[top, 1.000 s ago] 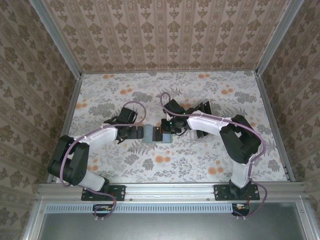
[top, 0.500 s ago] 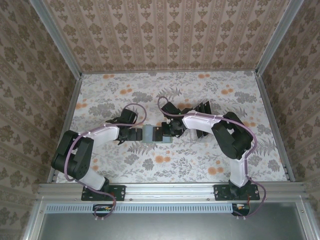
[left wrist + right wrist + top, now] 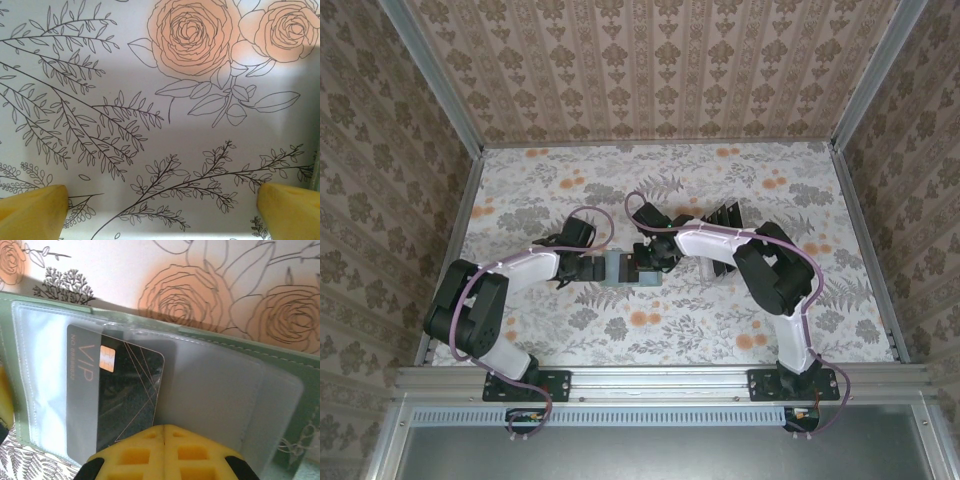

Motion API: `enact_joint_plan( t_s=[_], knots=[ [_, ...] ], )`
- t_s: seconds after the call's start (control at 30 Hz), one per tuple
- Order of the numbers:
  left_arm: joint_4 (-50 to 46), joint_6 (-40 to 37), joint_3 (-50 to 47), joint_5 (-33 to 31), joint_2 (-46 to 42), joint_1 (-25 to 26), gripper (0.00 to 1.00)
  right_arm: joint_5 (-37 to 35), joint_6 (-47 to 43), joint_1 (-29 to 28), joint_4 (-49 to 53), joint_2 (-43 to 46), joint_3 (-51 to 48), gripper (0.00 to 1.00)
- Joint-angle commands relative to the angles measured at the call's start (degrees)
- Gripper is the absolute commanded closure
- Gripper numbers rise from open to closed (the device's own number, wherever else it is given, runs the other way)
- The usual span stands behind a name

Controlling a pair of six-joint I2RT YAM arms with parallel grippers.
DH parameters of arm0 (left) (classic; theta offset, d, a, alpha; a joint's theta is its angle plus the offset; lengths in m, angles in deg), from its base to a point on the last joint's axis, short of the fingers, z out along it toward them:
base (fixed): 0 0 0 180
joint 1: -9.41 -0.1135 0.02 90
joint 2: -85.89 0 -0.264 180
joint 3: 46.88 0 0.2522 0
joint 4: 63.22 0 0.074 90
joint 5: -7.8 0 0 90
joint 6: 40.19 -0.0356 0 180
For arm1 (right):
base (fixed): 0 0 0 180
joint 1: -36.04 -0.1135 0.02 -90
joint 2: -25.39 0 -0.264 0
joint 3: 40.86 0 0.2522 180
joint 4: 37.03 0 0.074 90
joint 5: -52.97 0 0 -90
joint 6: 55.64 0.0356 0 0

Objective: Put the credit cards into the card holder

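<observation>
Here the right pincer (image 3: pixel 165 434) has its yellow jaws pressed together, with nothing between them. Their joined tips sit against the near edge of a black credit card (image 3: pixel 120 390). The card lies flat, so it is touched, not pinched. It bears "VIP" and a small gold chip. It lies mostly inside a clear sleeve (image 3: pixel 45 385) of the card holder (image 3: pixel 285 360), with its near end hidden behind the jaws. The sage-green holder lies spread open, and a second clear sleeve (image 3: pixel 220 390) beside the card holds nothing.

From above, the holder lies a little left of the middle of the table (image 3: pixel 650 340), well away from every edge. The left pincer (image 3: pixel 160 212) is just to its left and points at it. Its jaws are wide apart, with one fingertip (image 3: pixel 32 210) in each lower corner of the wrist view and only the flowered table cover between them.

Nearer the table's right edge, behind the right arm, stands a dark ribbed object (image 3: pixel 725 216) that is too small to make out.
</observation>
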Motion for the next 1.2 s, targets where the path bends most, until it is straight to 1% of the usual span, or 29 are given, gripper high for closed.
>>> enact_joint_plan(
  t_s=[0.0,0.47,0.6,0.87,1.17],
  knots=[
    [2.4,0.5,-0.5,1.2,3.4,0.6,0.00,0.7,-0.7,-0.9,2.1,-1.3,2.4,0.97],
    [3.1,0.8,-1.1,1.3,3.7,2.0,0.00,3.3,0.5,-3.1,1.8,-4.9,7.6,0.97],
    [3.1,1.0,-1.1,1.3,3.7,2.1,0.00,1.8,0.3,-2.7,2.0,-2.7,6.1,0.97],
    [3.5,0.9,-1.2,1.5,3.8,2.2,0.00,-0.1,0.2,-0.1,1.7,2.3,1.2,0.97],
    [3.8,1.0,-1.1,1.6,4.5,2.3,0.00,1.3,0.6,-0.2,0.5,-0.3,1.3,0.97]
  ],
)
